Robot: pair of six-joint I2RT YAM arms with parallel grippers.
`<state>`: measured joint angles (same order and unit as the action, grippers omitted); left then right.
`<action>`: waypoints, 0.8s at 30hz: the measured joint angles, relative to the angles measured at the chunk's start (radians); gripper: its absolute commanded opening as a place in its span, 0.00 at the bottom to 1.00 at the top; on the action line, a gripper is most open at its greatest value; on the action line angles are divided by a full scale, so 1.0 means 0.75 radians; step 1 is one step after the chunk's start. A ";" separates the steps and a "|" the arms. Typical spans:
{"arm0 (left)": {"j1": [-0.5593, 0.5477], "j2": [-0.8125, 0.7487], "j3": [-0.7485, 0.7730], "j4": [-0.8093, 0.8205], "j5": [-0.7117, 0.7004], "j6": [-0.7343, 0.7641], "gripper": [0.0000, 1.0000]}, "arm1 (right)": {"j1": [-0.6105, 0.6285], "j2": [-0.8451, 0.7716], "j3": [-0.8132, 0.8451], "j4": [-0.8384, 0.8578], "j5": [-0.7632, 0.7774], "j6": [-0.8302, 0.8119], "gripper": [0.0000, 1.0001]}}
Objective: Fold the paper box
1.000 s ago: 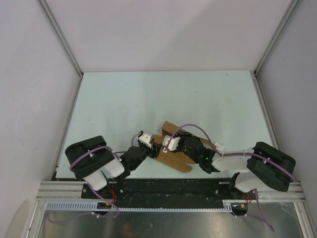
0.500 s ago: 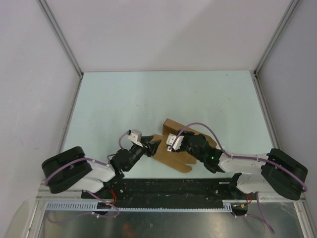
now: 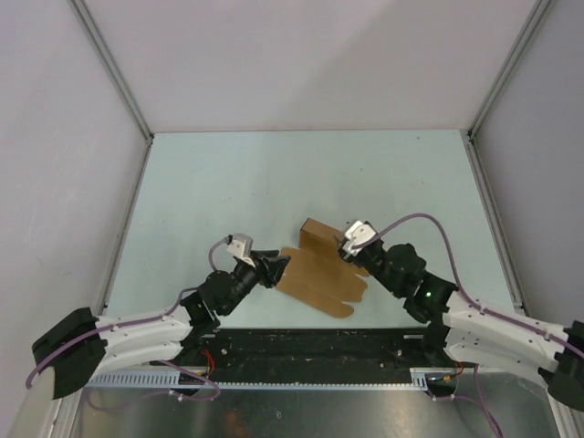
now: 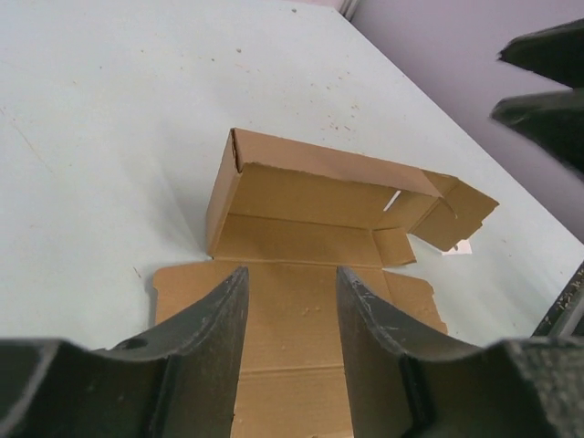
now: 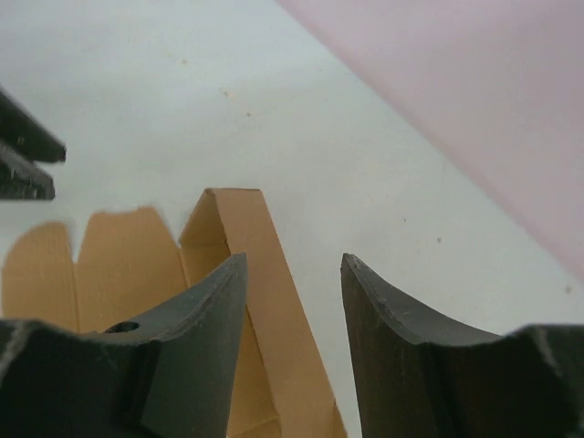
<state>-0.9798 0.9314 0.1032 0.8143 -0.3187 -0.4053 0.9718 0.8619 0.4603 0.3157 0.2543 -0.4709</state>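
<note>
The paper box (image 3: 317, 276) lies on the pale counter (image 3: 274, 182) near its front edge, between the two arms, only partly formed: a flat panel with rounded tab flaps spreads toward the arm bases, while a long wall on the far side stands up with a short end wall turned in at its left corner. The left gripper (image 3: 275, 267) is raised at the box's left edge, its jaws apart with nothing held; in the left wrist view the two dark fingers (image 4: 217, 328) frame the flat near panel of the box (image 4: 301, 219), and a small white scrap (image 4: 459, 247) lies on the counter just past the far right flap. The right gripper (image 3: 348, 253) hangs at the box's far right side, also spread and empty; from the right wrist view its fingers (image 5: 205, 319) straddle the top of the upright wall, with the tab flaps of the box (image 5: 119, 265) visible to the left
</note>
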 measured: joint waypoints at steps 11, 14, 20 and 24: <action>-0.002 -0.275 0.078 -0.485 0.017 -0.126 0.46 | -0.050 -0.247 0.208 -0.633 0.285 0.788 0.50; -0.002 -0.283 0.161 -0.601 0.032 -0.140 0.45 | -0.065 -0.247 0.247 -0.805 0.325 0.959 0.51; -0.003 -0.306 0.301 -0.795 0.080 -0.175 0.44 | -0.152 -0.237 0.348 -1.159 0.307 1.192 0.52; -0.003 -0.321 0.359 -0.906 0.105 -0.197 0.44 | -0.284 -0.218 0.429 -1.315 0.199 1.224 0.50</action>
<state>-0.9817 0.6907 0.3721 0.1349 -0.2401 -0.5529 0.7586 0.6983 0.7822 -0.6704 0.4038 0.4469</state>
